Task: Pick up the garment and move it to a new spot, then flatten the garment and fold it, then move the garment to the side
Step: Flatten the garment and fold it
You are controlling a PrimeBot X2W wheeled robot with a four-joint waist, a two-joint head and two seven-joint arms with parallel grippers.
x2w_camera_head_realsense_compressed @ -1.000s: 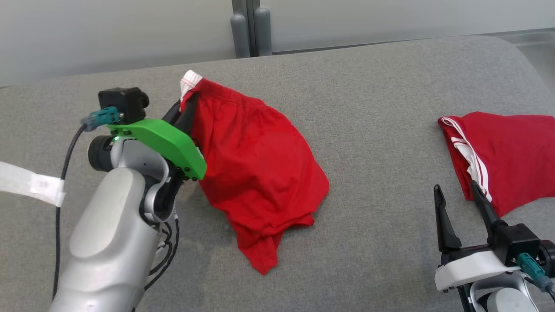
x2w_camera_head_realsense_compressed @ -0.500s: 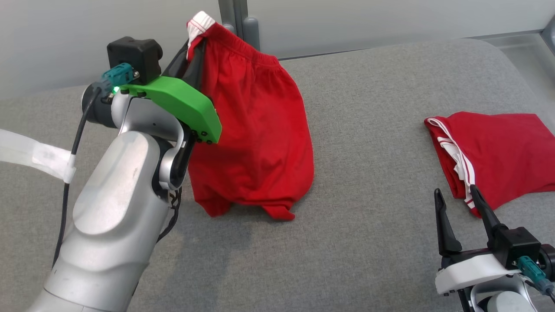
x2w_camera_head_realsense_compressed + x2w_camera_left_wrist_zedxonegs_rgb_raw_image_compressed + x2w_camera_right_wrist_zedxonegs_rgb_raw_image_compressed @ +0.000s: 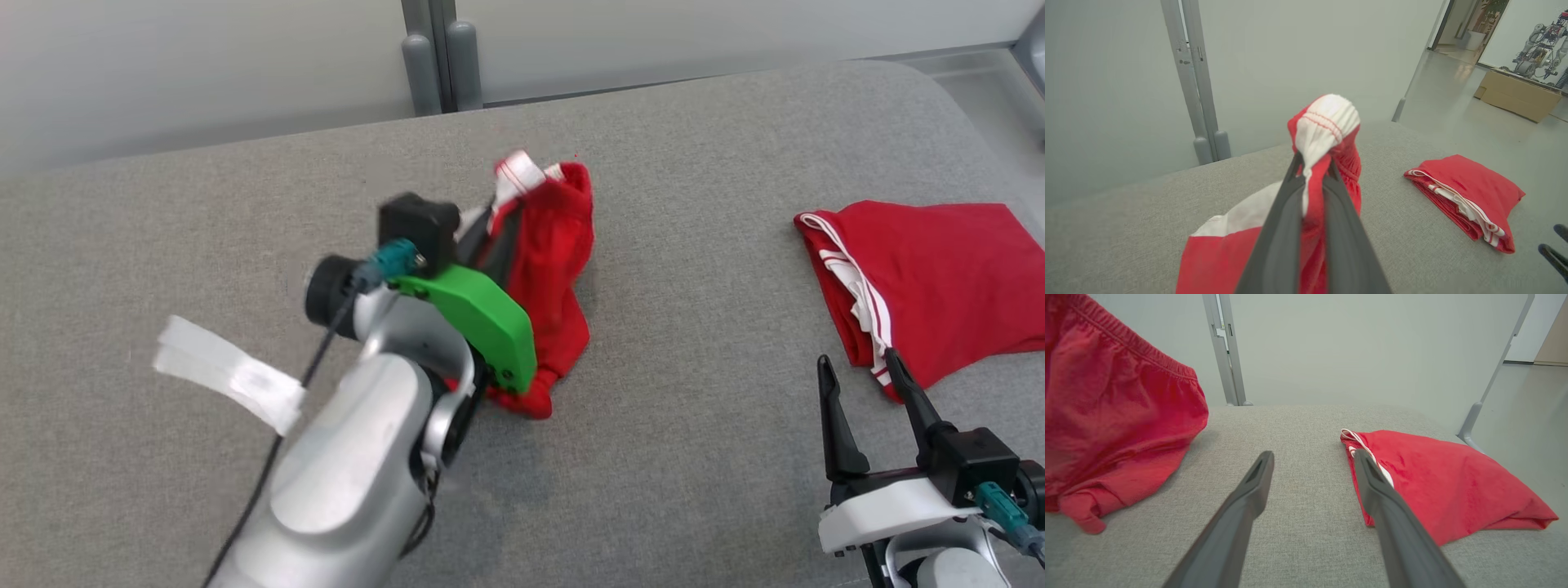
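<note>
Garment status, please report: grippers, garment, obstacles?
Left gripper shut on garment waistband. Right gripper open, idle. Garment hanging, hem at grey surface. Second folded garment at right, apart.

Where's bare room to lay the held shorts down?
Free: gray surface between held shorts and folded shorts; also its left part, past the left arm. Crowded: right edge, where folded shorts lie by the right gripper's open fingers.

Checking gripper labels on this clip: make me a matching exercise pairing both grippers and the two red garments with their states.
Things:
1. left gripper
2. right gripper
3. hanging garment
4. folded garment

States:
A. lying on the grey surface, at the robot's right
B. open, holding nothing
C. shut on a white-trimmed waistband
D. bunched, dangling from a gripper

Pairs: 1-C, 2-B, 3-D, 4-A
</note>
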